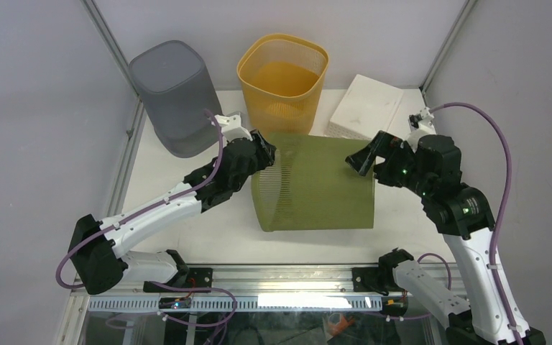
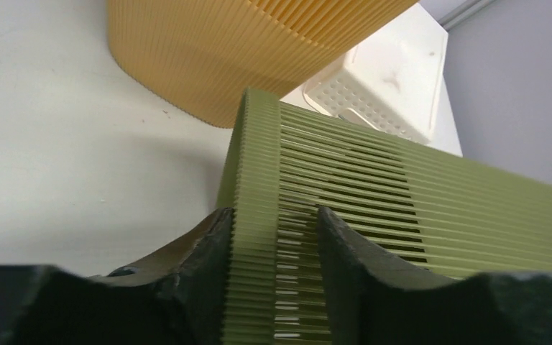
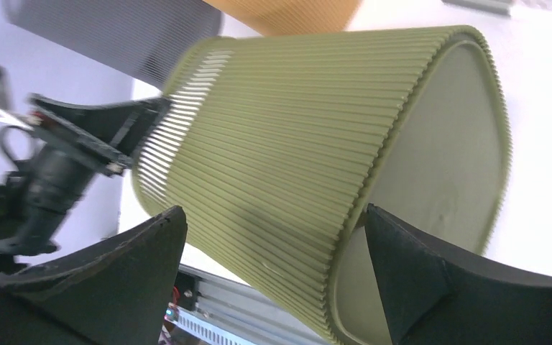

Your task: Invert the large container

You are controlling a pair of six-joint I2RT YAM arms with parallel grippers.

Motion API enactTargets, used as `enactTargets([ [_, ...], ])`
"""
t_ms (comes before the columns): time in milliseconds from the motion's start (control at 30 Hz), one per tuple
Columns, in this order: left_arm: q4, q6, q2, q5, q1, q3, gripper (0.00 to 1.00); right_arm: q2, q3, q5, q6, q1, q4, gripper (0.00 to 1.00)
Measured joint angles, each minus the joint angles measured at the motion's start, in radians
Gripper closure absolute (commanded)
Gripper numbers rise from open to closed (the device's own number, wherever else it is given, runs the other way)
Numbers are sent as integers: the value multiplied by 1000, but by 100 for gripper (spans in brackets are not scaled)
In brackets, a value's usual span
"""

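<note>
The large olive-green ribbed container (image 1: 316, 183) lies on its side in the middle of the table, with its open mouth to the left and its closed base to the right. My left gripper (image 1: 267, 154) is opening on the mouth rim at the container's far left corner. In the left wrist view its fingers (image 2: 273, 237) straddle the ribbed rim band (image 2: 259, 180). My right gripper (image 1: 363, 159) is open at the container's far right corner. In the right wrist view its jaws (image 3: 273, 244) straddle the base edge of the container (image 3: 295, 129) without closing on it.
A grey container (image 1: 172, 93) stands upside down at the back left. An orange basket (image 1: 284, 75) stands upright behind the green one, close to it. A white perforated tray (image 1: 366, 108) lies at the back right. Frame posts and walls close in both sides.
</note>
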Motion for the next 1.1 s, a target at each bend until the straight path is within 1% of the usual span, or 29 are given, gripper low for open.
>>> enactTargets([
  [67,-4,4,6,10,0,-1,36,5,13,-19,6,0,55,5],
  [100,-4,4,8,10,1,-1,32,6,19,-36,11,0,87,5],
  [167,-1,3,12,9,1,-2,27,8,24,-71,31,0,169,5],
  [333,2,-10,35,10,6,-3,23,34,32,-133,84,0,362,5],
  [400,0,-10,50,53,5,-3,22,59,37,-186,125,16,453,5],
  [500,-21,3,98,138,-23,-3,22,112,37,-270,174,87,557,5],
  [633,-45,23,155,200,-31,-3,22,186,19,-286,203,178,639,5],
  [800,-60,31,165,240,-1,-3,21,221,-35,-261,211,268,679,4],
  [933,-66,37,147,265,30,-3,21,221,-53,-221,201,280,657,4],
  [1000,-76,40,114,275,48,-4,20,218,-47,-191,182,280,626,3],
  [1100,-93,47,48,278,68,-4,20,219,-2,-137,130,280,528,1],
])
